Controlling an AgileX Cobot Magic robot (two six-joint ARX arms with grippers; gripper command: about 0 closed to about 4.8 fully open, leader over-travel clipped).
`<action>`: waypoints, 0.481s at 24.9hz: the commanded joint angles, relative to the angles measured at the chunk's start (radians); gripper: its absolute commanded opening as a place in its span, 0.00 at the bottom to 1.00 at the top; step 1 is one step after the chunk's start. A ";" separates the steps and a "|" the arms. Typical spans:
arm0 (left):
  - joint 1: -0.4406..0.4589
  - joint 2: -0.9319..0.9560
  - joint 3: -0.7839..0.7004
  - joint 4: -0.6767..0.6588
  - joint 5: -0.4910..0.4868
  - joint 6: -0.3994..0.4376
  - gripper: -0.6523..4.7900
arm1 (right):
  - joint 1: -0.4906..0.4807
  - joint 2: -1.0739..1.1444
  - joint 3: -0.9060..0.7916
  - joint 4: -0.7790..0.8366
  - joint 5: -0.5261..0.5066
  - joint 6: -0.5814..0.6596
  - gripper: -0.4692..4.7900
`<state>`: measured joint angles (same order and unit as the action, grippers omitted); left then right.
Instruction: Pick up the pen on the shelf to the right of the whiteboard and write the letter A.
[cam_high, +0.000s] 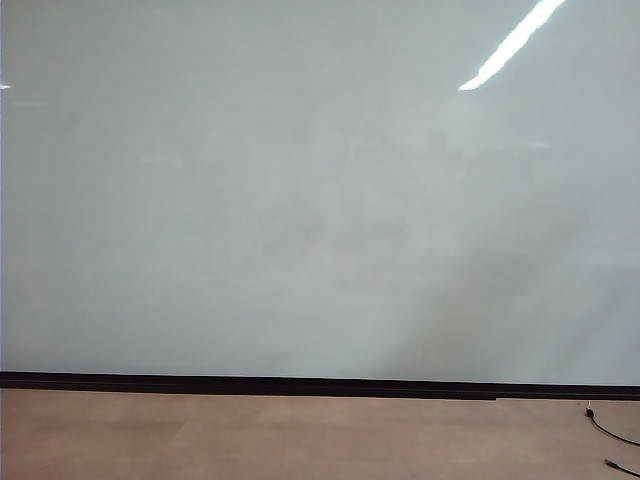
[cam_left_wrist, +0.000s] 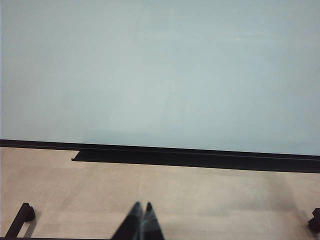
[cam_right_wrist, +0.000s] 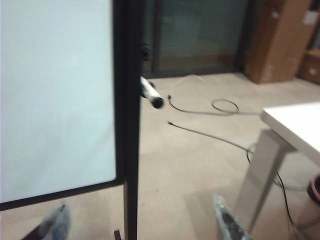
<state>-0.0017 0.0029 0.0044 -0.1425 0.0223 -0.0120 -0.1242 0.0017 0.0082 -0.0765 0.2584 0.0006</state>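
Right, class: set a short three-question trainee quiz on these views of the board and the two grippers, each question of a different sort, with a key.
1. True or false: the whiteboard already bears a drawn letter.
2. In the right wrist view, the pen is: A) between the right gripper's fingers; B) sticking out beside the board's black side frame; C) lying on the floor.
3. Fill in: the left gripper, pointing at the black ledge under the board, has its fingertips ____.

Key: 1 false, no letter shows in any view. 2 B; the right gripper is open and holds nothing. 3 together.
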 joint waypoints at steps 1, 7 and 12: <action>0.000 0.000 0.002 0.007 0.000 0.004 0.11 | -0.001 0.000 0.035 -0.073 0.036 0.070 0.81; 0.000 0.000 0.002 0.007 0.000 0.004 0.11 | -0.005 0.000 0.047 -0.079 0.038 0.071 0.93; 0.000 0.000 0.002 0.007 0.000 0.004 0.11 | -0.005 0.000 0.047 -0.077 0.038 0.064 0.97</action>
<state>-0.0017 0.0029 0.0044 -0.1425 0.0223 -0.0120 -0.1287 0.0017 0.0494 -0.1658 0.2924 0.0666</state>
